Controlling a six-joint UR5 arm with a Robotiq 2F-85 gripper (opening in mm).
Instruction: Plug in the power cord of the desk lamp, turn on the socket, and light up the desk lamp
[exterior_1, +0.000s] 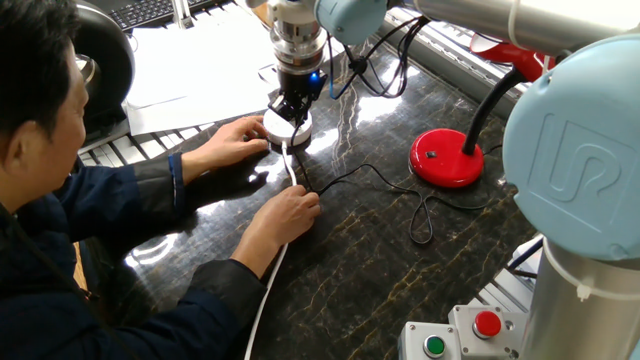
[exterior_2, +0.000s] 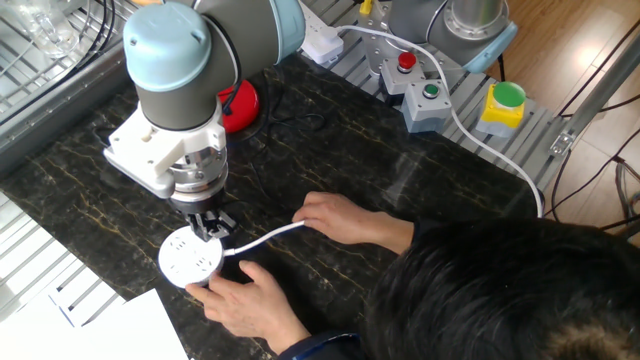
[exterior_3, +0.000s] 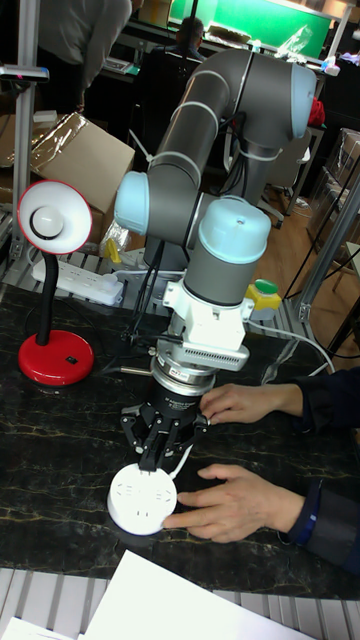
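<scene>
Plug over socket — person steadies it.
Gripper (exterior_3: 152, 452) fingers pinched on sth dark, prob. the power cord plug, right above socket (exterior_3: 142, 500) near desk edge — if prongs miss the holes, socket could skid despite the hand (exterior_3: 232, 505).

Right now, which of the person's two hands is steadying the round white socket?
The hand at the socket rim, under the tool, fingers touching it. The other hand holds the thick white cable farther along.
</scene>
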